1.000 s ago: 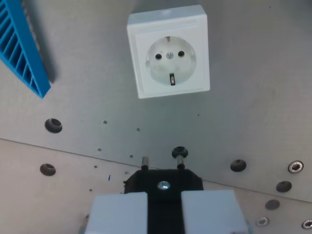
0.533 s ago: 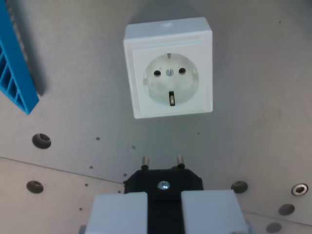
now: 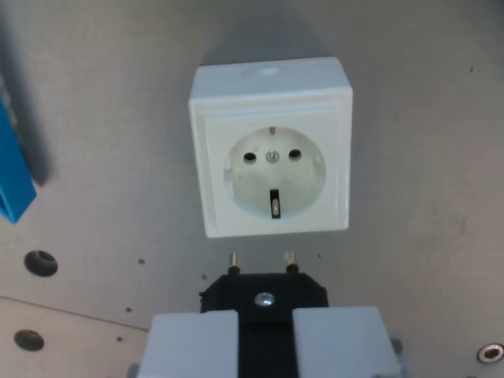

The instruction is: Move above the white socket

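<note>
Wrist view showed the white socket in the upper middle of the picture, lying flat on a grey metal plate. It was a square box with rounded corners and a raised square frame on its face. Inside the frame sat a round recess with two dark pin holes side by side, a small screw between them, a dark metal clip at the lower edge of the recess and a smaller one at the upper edge. The socket looked clean, and its side walls were visible at the top and at the wrist view's left.

Just below the socket, at the bottom of the picture, was the gripper. Its two pale fingers were closed on a black plug, which filled the narrow gap between them. The plug had a screw in its middle and two metal pins that pointed up toward the socket's lower edge, near it but not touching.

A blue plastic part stood at the wrist view's left edge, well apart from the socket. Some round holes were in the plate at the lower left
</note>
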Robot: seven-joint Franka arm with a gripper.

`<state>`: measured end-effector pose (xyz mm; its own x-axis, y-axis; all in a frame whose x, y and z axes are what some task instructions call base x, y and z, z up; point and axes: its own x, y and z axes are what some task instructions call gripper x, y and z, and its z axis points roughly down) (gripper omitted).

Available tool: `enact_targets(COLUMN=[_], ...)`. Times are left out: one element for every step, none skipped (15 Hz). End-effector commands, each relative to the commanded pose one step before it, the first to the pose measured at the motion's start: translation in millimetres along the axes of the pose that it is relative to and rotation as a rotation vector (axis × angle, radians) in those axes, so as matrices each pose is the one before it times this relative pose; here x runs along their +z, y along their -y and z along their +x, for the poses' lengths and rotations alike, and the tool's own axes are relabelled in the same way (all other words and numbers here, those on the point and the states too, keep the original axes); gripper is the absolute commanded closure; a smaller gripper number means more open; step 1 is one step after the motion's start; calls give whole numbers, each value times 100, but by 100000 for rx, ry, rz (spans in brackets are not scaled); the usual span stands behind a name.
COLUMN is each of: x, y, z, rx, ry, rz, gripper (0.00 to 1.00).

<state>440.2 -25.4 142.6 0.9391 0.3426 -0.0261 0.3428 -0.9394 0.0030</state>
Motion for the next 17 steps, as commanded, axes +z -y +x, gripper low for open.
enact_targets(x=[1006,259,251,245,238,229,217,202,186,170,152,133,112,92,73,53,35], y=[-366,-40,-40,-40,-40,-40,-39,-39,-36,-31,-25,-18,-11,-4,1,4,4], z=[738,86,87,86,85,84,81,80,75,63,50,36,23,7,-3,-9,-9], rx=[-5636,-198,-309,-205,-185,-55,84,176,176,145,0,13,-29,46,22,-10,69], ry=[-1361,127,237,291,105,217,355,160,66,92,-14,-216,-192,-238,-225,-76,34], rz=[-847,45,92,109,35,92,148,81,36,68,33,-59,-45,-54,-71,-11,26], gripper=[100,100,100,100,100,100,100,100,100,100,100,100,100,100,100,100,100])
